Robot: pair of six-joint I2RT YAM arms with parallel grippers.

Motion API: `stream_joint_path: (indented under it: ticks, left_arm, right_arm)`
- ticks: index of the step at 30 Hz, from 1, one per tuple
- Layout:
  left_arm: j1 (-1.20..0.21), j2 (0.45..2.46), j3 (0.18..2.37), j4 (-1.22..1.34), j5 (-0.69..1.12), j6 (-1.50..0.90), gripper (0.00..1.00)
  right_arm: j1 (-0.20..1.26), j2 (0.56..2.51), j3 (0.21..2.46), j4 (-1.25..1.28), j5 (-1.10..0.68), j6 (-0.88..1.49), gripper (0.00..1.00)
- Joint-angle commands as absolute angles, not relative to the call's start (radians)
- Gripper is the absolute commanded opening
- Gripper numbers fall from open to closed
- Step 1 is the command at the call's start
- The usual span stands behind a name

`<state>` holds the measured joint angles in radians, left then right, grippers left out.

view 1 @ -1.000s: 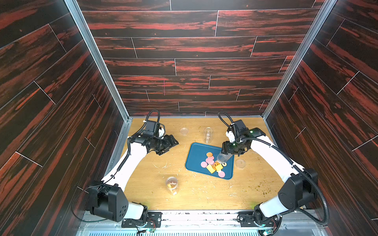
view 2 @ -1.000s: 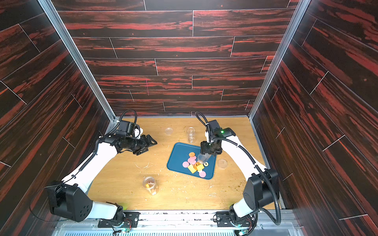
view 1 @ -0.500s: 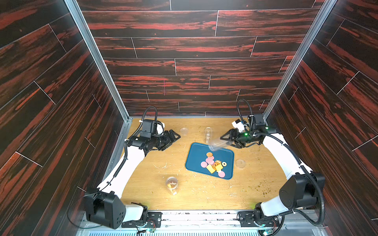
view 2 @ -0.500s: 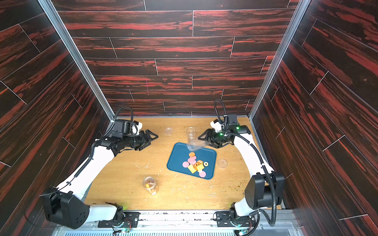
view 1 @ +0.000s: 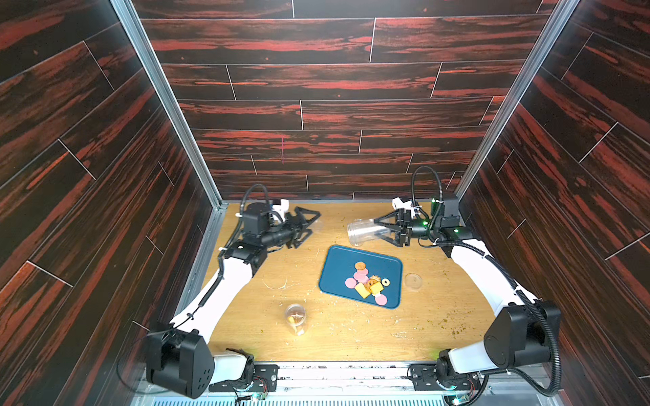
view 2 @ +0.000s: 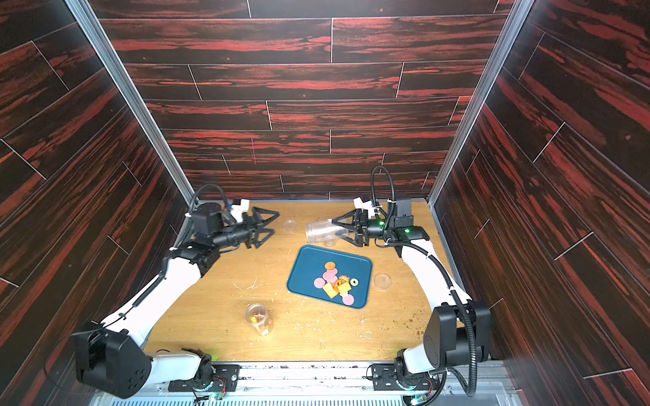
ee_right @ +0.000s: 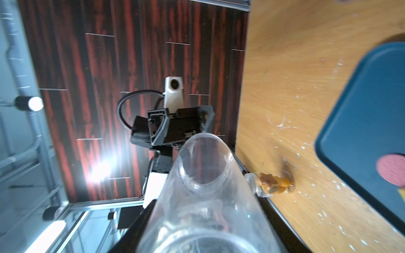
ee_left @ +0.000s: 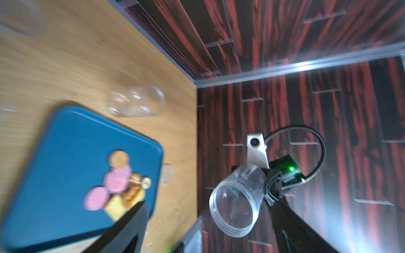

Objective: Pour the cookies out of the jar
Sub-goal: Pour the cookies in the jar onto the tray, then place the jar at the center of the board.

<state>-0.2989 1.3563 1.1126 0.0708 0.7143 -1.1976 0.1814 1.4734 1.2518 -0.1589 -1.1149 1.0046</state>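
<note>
- The right gripper (view 1: 379, 229) is closed on a clear jar (view 1: 360, 232), its two fingers clamping the base end. The jar lies on its side in the air, just beyond the far edge of the blue tray (view 1: 339, 262), with its mouth turned toward the left arm's side.
- In the left wrist view the same jar (ee_left: 237, 198) shows its open mouth and looks empty, see-through right to the base.
- The cookies (view 1: 362, 277) lie in a loose heap on the tray, toward its near right part. There are pink discs, yellow squares, a tan round at the far end of the heap and a pale ring at its right (the pieces overlap, so I cannot count them).
- The left gripper (view 1: 314, 222) hangs well to the left of the tray and beyond its far edge, with its fingers spread wide and nothing between them.
- A second jar (view 1: 296, 318) sits on the table (view 1: 246, 316) off the tray's near left corner, with a few tan pieces in it.
- A clear lid (view 1: 413, 281) lies flat on the table just right of the tray, not touching it.
- Crumbs (view 1: 452, 321) dot the wood near and to the right of the tray.
</note>
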Motion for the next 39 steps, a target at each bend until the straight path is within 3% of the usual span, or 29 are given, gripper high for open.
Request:
stream_joint_path:
  ticks: [1, 11, 22, 39]
  left_arm:
    - [-0.36, 1.403, 1.164, 0.231, 0.738, -1.31, 0.93]
    - [-0.475, 1.507, 1.24, 0.342, 0.731, -1.38, 0.91]
    - [-0.508, 1.531, 1.272, 0.367, 0.724, -1.398, 0.8]
    - [-0.546, 1.529, 1.262, 0.367, 0.728, -1.402, 0.77]
  right_arm:
    - [0.189, 1.445, 1.256, -0.05, -1.163, 1.089, 0.52]
    - [0.188, 1.457, 1.234, 0.14, -1.192, 1.233, 0.52]
    - [0.187, 1.451, 1.203, 0.18, -1.195, 1.258, 0.52]
    - [0.186, 1.42, 1.172, 0.201, -1.173, 1.275, 0.54]
